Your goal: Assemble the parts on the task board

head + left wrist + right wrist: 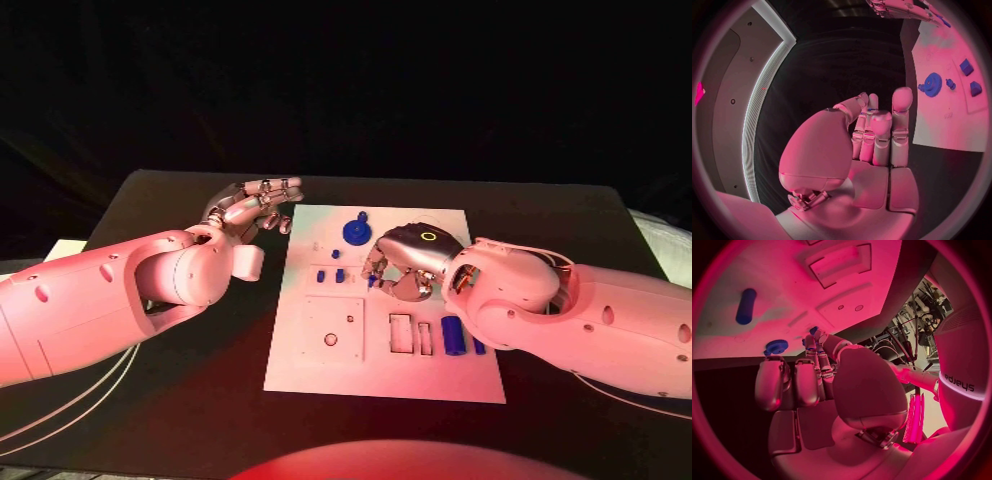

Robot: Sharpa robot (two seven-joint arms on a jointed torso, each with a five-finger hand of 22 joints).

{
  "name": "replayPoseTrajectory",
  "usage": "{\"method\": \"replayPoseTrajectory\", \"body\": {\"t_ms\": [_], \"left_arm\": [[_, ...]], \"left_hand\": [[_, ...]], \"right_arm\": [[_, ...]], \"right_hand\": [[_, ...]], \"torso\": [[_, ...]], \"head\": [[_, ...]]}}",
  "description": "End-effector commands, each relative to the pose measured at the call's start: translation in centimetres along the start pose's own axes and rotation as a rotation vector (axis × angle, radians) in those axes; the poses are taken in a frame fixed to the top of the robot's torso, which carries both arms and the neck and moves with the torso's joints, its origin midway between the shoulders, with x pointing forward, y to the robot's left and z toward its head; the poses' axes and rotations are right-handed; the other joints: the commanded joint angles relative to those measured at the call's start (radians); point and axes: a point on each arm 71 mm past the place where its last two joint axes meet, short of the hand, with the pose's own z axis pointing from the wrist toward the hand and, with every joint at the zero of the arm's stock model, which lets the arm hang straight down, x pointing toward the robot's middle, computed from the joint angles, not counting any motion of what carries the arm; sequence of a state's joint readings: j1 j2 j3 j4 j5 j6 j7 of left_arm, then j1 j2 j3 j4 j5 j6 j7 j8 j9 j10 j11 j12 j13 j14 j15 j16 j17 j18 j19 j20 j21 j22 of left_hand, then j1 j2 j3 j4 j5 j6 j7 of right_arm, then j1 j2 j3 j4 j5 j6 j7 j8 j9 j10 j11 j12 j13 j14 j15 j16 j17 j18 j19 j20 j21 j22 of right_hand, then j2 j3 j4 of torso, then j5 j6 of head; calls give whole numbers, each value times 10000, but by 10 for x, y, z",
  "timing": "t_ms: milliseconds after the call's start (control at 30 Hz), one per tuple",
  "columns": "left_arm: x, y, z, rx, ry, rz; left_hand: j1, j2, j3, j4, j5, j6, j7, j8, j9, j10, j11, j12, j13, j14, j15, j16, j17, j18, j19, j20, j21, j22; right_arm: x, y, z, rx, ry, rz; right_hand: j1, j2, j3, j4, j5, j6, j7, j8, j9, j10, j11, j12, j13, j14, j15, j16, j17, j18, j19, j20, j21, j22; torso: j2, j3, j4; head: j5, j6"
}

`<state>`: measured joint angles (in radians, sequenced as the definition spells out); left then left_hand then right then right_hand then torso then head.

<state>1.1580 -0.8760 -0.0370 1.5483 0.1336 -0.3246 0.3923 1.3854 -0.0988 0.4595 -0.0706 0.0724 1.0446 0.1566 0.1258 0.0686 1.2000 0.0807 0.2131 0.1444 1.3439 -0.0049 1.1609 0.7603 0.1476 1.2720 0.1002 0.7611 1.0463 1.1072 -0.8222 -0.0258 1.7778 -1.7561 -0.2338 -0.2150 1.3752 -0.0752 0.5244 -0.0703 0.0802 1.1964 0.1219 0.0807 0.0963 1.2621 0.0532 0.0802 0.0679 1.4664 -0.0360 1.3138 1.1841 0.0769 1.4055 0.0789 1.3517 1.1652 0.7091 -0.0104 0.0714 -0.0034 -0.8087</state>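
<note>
Over the white task board (433, 375), mid-plate | my right hand (404, 265) sits with fingers curled onto a small blue part (812, 330), apparently pinching it for seating | left hand (253, 208) parked off the board edge, fingers together, holding nothing | blue gear (355, 232) just beside; blue cylinder (451, 333) waiting nearer me

Place: I am looking at what seems to be a robotics lab or demo booth.
Surface: a black table (188, 400) against a fully dark backdrop.
Fixture: a white task board (387, 372) with moulded recesses.
Lighting: pink-red stage-like light.
Clutter: cables and equipment (911, 322) near the table.
</note>
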Motion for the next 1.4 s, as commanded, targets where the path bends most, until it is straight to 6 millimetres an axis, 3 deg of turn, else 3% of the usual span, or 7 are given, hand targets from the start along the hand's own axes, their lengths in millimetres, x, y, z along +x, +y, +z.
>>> {"method": "replayPoseTrajectory", "body": {"t_ms": [33, 467, 1400], "left_arm": [[3, -1, 0, 122, 107, 30], [5, -1, -1, 112, 189, 13], [6, 0, 0, 60, 302, 13]], "left_hand": [[151, 11, -10, -87, 56, 25, 71, -39, -11, -88, 2, 57, 18, -67, 16, -36, -14, 104, -9, -26, -62, -1], [181, 30, 0, -112, 91, 25, 75, -41, -11, -107, 4, 71, 24, -69, 17, -35, -18, 105, -8, -27, -68, -3], [171, 51, -3, -113, 118, 31, 83, -40, -11, -149, 17, 79, 28, -76, 25, -39, -35, 107, -15, -24, -93, -15]], "right_arm": [[8, 6, 3, -321, 87, 2], [27, 17, 9, -567, 317, 178], [40, 28, 10, -882, 656, 340]], "right_hand": [[-67, 68, 70, 6, 72, 79, -17, 17, 14, 76, 9, -28, 6, 467, 80, 35, 15, 30, 92, -7, 40, 16], [-91, 61, 75, 4, 115, 85, -11, 12, 22, 91, 13, -39, 6, 471, 83, 60, 45, 26, 102, -10, 54, 39], [-139, 40, 59, 11, 131, 98, -9, 11, 33, 108, 16, -53, 5, 470, 84, 59, 31, 31, 95, -12, 46, 18]], "torso": [[0, -3, 12], [6, 17, -5], [7, 12, -14]], "head": [[107, -50], [352, -220], [486, -337]]}}
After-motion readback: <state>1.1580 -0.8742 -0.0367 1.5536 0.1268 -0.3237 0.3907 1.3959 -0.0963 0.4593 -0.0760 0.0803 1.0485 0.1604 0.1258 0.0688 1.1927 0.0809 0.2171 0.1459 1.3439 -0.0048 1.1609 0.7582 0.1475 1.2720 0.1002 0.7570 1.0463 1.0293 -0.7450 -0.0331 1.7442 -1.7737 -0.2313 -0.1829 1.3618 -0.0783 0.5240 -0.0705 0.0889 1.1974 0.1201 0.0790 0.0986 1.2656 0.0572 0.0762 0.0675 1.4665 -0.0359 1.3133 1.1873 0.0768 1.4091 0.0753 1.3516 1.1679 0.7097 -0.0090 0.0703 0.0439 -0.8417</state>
